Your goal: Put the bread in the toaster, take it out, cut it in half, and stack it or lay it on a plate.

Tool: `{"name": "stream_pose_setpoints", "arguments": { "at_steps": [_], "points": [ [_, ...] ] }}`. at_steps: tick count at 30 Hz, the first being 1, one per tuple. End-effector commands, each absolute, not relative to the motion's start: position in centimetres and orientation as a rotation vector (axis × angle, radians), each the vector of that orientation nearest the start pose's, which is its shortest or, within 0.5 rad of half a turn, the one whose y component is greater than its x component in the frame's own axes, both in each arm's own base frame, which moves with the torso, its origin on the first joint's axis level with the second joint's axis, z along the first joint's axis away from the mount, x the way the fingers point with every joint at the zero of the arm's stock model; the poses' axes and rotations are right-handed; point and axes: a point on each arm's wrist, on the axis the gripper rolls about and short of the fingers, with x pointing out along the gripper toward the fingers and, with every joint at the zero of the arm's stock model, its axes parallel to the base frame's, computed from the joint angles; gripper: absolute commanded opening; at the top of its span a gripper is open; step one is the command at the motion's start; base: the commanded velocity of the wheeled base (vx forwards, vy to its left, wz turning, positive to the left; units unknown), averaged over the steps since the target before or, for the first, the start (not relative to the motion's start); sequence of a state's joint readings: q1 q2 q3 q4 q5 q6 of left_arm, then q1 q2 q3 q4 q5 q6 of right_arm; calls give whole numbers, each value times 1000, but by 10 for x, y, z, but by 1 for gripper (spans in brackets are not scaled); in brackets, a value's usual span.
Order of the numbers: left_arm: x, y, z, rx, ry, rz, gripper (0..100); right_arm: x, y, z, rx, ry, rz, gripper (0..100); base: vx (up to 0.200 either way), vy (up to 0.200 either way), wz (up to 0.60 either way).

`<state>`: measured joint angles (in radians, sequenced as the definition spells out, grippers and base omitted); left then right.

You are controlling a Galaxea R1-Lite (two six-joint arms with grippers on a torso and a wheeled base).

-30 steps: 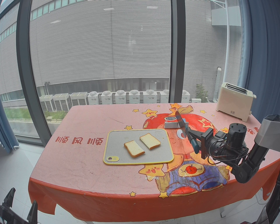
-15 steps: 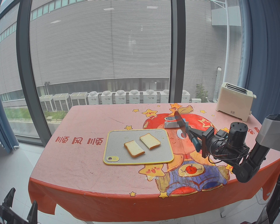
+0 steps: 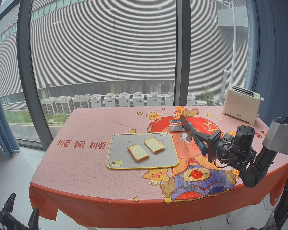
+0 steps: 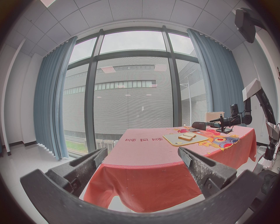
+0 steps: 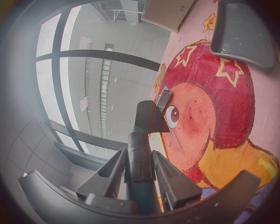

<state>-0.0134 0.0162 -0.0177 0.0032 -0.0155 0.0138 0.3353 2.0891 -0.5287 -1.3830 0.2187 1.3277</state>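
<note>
Right hand is closed on the knife handle above the table's right side, with the bread halves lying apart on the mid-table cutting board; risk: the round handle may twist in the grip, swinging the blade off line.

Soft daylight through window; wrist views bulge, corners seemingly darkened.

Toaster cut off by the right wrist view's edge; knife partly hidden between fingers of the right gripper
</note>
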Motion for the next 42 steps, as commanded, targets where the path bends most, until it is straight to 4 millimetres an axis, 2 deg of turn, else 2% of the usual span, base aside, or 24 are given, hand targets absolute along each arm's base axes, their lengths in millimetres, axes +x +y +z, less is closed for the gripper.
{"name": "stream_pose_setpoints", "arguments": {
  "at_steps": [1,18,30,42],
  "points": [
    [-22,0,76,14,12,-29,100,306,114,65,1276,531,346,0,0,0,0],
    [-22,0,76,14,12,-29,100,304,112,49,1271,579,302,0,0,0,0],
    [-22,0,76,14,12,-29,100,302,111,48,1275,587,293,0,0,0,0],
    [-22,0,76,14,12,-29,100,303,108,53,1355,552,307,0,0,0,0]
  ]
}}
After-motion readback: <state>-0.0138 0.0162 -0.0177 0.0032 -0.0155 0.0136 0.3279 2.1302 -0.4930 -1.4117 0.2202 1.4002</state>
